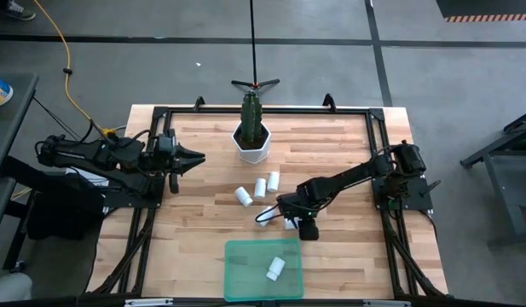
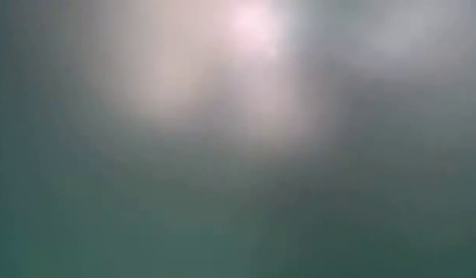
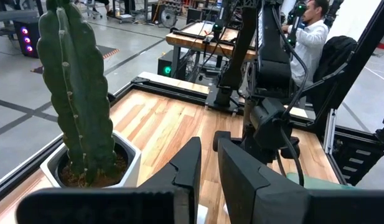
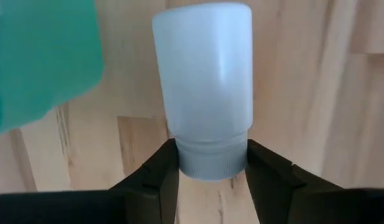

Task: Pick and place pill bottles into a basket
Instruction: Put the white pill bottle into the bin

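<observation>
My right gripper (image 1: 275,215) is near the table's middle, shut on a small white pill bottle (image 4: 204,81), which also shows in the high view (image 1: 263,218). Three more bottles (image 1: 259,187) lie on their sides on the wood behind it. Another white piece (image 1: 290,224) shows beside the right wrist. One bottle (image 1: 274,269) lies in the green tray (image 1: 245,256) at the near edge. The tray's corner (image 4: 36,56) shows just beside the held bottle. My left gripper (image 1: 197,158) waits shut at the table's left side, touching nothing. My right gripper pinches the bottle's cap end (image 4: 210,163) between its two fingers, one finger on each side. The fingers come from the table's right, slanting down. The bottle's body sticks out beyond the fingertips over the wood. I cannot tell whether it is lifted clear.
A white hexagonal pot with a tall green cactus (image 1: 252,136) stands at the far middle, close to the left gripper's line of sight (image 3: 79,93). A black frame (image 1: 160,115) borders the table. The low view shows only a green blur. A person (image 3: 307,37) stands beyond the table.
</observation>
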Controlling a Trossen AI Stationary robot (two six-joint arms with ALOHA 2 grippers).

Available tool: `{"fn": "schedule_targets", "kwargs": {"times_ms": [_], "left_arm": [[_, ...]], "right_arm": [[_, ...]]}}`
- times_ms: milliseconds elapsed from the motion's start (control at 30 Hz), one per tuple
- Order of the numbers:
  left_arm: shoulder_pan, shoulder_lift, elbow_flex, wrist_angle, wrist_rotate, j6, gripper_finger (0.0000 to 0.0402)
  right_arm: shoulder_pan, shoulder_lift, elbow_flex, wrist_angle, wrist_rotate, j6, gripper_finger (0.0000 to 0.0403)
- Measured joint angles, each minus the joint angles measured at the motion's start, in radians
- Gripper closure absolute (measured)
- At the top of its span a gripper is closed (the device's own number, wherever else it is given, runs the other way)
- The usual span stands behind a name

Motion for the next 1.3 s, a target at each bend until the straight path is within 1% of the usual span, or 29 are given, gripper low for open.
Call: {"fn": "schedule_targets", "kwargs": {"times_ms": [167, 333, 433, 567, 700, 833, 967, 1100, 1300], "left_arm": [[0.0, 0.0, 0.0, 0.0, 0.0, 0.0, 0.0312], [0.0, 0.001, 0.0, 0.0, 0.0, -0.012, 0.0312], [0.0, 0.001, 0.0, -0.009, -0.001, -0.019, 0.0312], [0.0, 0.017, -0.001, -0.008, -0.001, -0.045, 0.0312], [0.0, 0.063, -0.001, 0.012, -0.002, -0.092, 0.0312], [0.0, 0.151, -0.001, 0.108, 0.003, -0.1, 0.0312], [0.0, 0.255, -0.001, 0.245, 0.054, -0.065, 0.0312], [0.0, 0.347, -0.001, 0.376, 0.093, -0.035, 0.0312], [0.0, 0.442, -0.001, 0.545, 0.118, -0.033, 0.0312]], "right_arm": [[-0.011, 0.0, 0.069, -0.112, 0.046, -0.03, 0.0261], [-0.017, 0.0, 0.179, -0.235, 0.104, -0.054, 0.0261], [-0.021, 0.0, 0.273, -0.319, 0.134, -0.063, 0.0261], [-0.033, 0.0, 0.416, -0.456, 0.139, -0.065, 0.0261], [-0.046, -0.001, 0.556, -0.582, 0.179, -0.065, 0.0261], [-0.062, -0.001, 0.663, -0.637, 0.221, -0.086, 0.0261], [-0.083, -0.001, 0.737, -0.672, 0.239, -0.09, 0.0261], [-0.089, -0.001, 0.788, -0.678, 0.272, -0.106, 0.0261], [-0.087, -0.001, 0.816, -0.682, 0.263, -0.11, 0.0261]]}}
